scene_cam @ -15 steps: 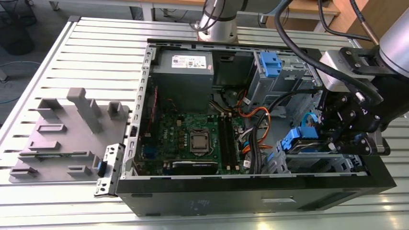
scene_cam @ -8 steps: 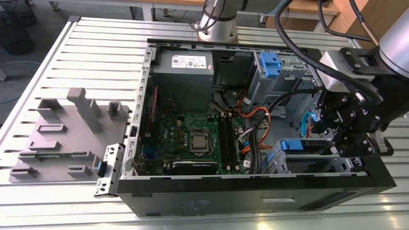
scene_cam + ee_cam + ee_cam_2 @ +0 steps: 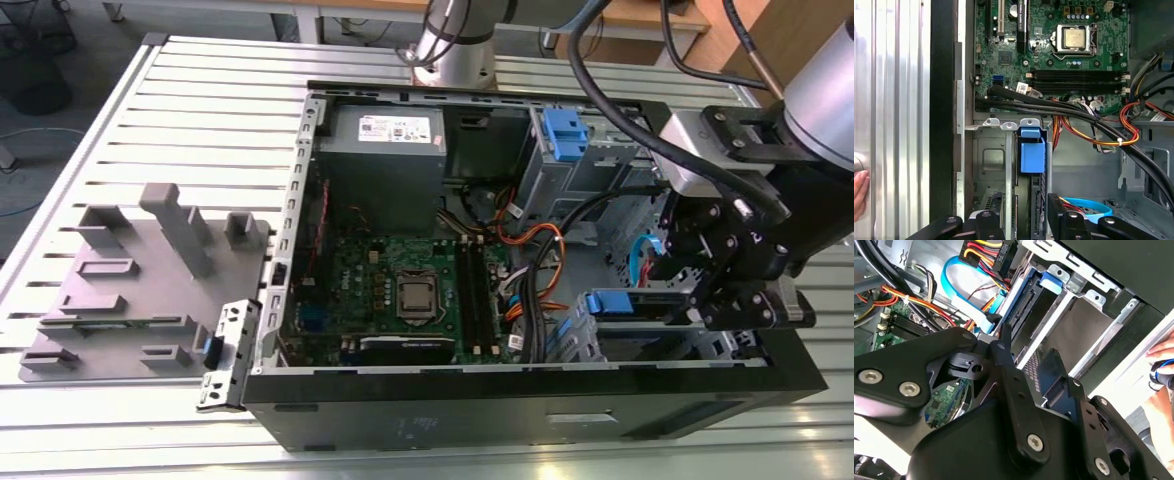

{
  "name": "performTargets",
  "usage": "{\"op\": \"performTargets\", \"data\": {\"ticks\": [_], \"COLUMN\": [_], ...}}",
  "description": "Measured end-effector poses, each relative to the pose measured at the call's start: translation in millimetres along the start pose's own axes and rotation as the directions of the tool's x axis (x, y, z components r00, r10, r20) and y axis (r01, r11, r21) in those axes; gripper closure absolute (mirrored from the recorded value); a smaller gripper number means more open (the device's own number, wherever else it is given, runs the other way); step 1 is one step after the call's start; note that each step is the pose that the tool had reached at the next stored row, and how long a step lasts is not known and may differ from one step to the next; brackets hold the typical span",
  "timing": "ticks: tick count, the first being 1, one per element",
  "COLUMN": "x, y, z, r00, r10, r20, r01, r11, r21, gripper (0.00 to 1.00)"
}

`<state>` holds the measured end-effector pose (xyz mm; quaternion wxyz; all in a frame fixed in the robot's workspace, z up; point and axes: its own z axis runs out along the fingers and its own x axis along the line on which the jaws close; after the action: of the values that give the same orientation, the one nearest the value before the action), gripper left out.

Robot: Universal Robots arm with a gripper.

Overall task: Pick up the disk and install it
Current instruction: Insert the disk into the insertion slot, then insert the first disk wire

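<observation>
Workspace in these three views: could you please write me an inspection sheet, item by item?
Surface: slatted silver metal table, carrying an open black computer case.
Job's things: flat silver metal disk in a blue plastic carrier frame, on edge in the case's grey drive bay.
Clutter: grey plastic fixture block on the table, at the exterior view's left.
Claw: black claw inside the case, at the disk.
Cables: orange and red wire bundle; flat blue cable, both inside the case.
Surroundings: a person's hand beside the case.

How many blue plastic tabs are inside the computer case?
2: one on the drive cage near the power supply, one in the bay beside the gripper. Others may be hidden.
</observation>
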<state>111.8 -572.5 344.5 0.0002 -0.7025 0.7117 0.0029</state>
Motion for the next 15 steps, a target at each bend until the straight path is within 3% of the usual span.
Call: {"op": "performTargets", "data": {"ticks": [15], "x": [0.0], "y": [0.1], "z": [-4.9], "r00": [1.0], "r10": [0.0], "r20": [0.0005], "r01": [0.0], "r11": [1.0], "r21": [0.0001], "gripper": [0.52]}}
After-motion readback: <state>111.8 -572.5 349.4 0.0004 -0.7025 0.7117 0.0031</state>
